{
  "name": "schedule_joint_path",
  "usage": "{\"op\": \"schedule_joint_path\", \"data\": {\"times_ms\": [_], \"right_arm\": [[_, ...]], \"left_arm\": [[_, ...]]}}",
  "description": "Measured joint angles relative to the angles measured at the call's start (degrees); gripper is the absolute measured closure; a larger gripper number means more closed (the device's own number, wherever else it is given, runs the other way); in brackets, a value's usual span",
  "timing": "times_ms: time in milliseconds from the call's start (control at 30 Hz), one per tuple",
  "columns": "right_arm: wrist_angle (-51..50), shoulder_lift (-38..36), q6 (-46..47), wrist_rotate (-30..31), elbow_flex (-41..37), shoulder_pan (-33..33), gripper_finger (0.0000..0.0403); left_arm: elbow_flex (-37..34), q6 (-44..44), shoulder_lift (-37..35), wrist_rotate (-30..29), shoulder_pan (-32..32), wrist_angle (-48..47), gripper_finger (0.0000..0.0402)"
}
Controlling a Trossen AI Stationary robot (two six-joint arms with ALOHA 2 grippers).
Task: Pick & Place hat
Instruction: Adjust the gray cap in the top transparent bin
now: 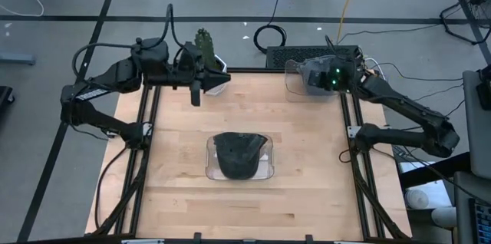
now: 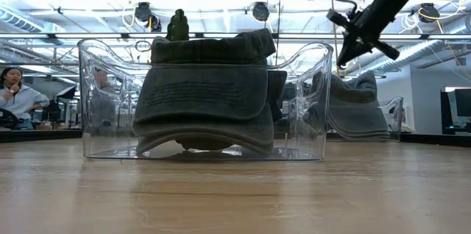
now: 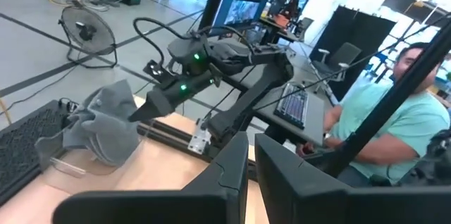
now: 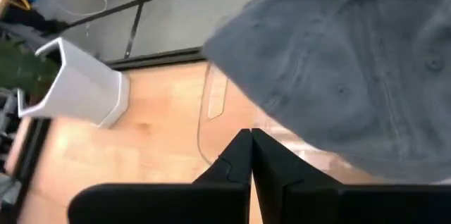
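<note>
A dark grey hat (image 1: 239, 154) lies in a clear bin (image 1: 211, 169) at the table's middle; in the low view the hat (image 2: 206, 101) fills that bin (image 2: 92, 101). A lighter grey hat (image 4: 352, 62) sits in a second clear bin (image 1: 291, 90) at the far right corner, and also shows as the hat (image 3: 106, 129) in the left wrist view. My right gripper (image 1: 317, 79) hovers shut just above that hat, fingers (image 4: 232, 164) pointing left. My left gripper (image 1: 219, 79) hangs shut at the far left, near a potted plant, touching nothing.
A white pot with a green plant (image 1: 205, 51) stands at the far edge beside my left gripper; the pot (image 4: 77, 86) also shows in the right wrist view. Bare wood lies around the middle bin. A vented black box (image 1: 307, 54) lies beyond the far edge. People sit in the room behind.
</note>
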Motion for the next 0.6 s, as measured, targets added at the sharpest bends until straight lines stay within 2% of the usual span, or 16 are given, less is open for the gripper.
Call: {"op": "schedule_joint_path", "data": {"times_ms": [367,467,600], "right_arm": [[1.65,5.21,5.19,-8.45,0.12,-11.32,0.0403],[2.23,6.65,5.59,-14.16,0.12,-12.87,0.0403],[0.47,7.91,5.62,-15.34,0.08,-12.79,0.0403]], "left_arm": [[0.0,-1.38,0.0,0.04,2.98,-0.35,0.0366],[0.0,-1.35,0.02,0.06,3.03,-0.36,0.0366],[0.0,-1.38,0.02,0.06,3.03,-0.36,0.0366]]}}
